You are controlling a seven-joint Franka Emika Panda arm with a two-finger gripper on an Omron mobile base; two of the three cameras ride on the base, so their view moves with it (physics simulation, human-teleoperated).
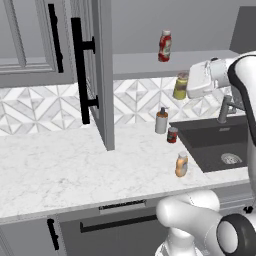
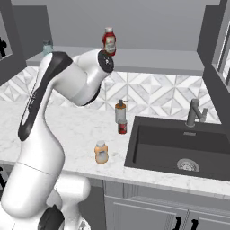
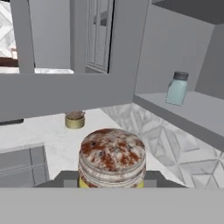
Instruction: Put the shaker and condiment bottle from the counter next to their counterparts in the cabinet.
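Yellow-green shaker (image 1: 180,86) sits clamped between the tool's (image 3: 112,183) fingers, raised near the cabinet (image 1: 175,64) shelf.

The glossy white, rounded arm (image 2: 40,148) is built of thick tubular links with dark grey to black bands and round caps at its joints. Its white boxy hand (image 1: 206,78) carries small dark fingertips (image 3: 65,178).
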